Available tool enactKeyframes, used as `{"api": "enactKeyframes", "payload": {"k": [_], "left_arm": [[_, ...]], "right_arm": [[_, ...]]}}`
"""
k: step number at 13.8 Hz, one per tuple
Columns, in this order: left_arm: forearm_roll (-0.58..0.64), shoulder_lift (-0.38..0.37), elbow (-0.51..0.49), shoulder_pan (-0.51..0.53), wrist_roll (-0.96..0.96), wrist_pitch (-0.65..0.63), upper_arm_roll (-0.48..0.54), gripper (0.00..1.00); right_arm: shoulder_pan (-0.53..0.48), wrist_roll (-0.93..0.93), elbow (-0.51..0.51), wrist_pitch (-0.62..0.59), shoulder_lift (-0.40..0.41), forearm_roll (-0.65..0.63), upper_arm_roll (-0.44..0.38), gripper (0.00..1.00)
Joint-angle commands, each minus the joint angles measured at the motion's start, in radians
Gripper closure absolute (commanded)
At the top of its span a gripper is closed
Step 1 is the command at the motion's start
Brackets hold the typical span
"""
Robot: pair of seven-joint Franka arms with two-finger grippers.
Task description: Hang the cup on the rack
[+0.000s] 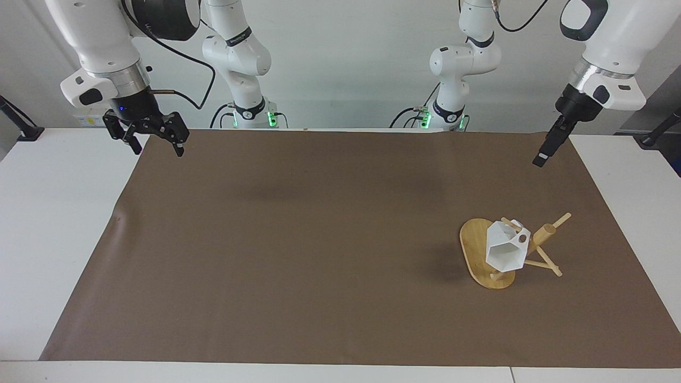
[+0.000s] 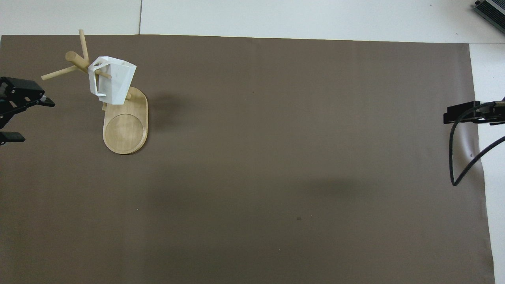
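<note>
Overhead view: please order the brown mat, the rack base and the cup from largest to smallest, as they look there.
1. brown mat, by far the largest.
2. rack base.
3. cup. It hangs raised on a peg, nearer the camera, so its gap to the base is unsure.

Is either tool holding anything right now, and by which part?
Nothing is held. Both tools are open and empty; the cup hangs by its handle on the rack.
</note>
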Motion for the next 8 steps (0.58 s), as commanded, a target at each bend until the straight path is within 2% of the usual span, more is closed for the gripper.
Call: {"api": "enactKeyframes", "payload": {"k": [1, 3, 6, 8], "left_arm": [[0.046, 0.007, 0.028, 0.007, 0.189, -0.031, 0.002, 0.0], [0.048, 0.007, 0.03, 0.006, 0.355, -0.046, 0.008, 0.0], [0.092, 0.002, 0.039, -0.015, 0.469, -0.092, 0.014, 0.0], [0.097, 0.002, 0.062, -0.133, 0.487, -0.151, 0.109, 0.0]], "right_arm": [[-0.009, -0.014, 0.0, -0.015, -0.006, 0.005, 0.006, 0.0], [-0.009, -0.014, 0.0, -0.015, -0.006, 0.005, 0.006, 0.0], [-0.009, -0.014, 0.0, -0.015, -0.006, 0.005, 0.006, 0.0], [-0.009, -0.014, 0.0, -0.015, -0.006, 0.005, 0.004, 0.0]]}}
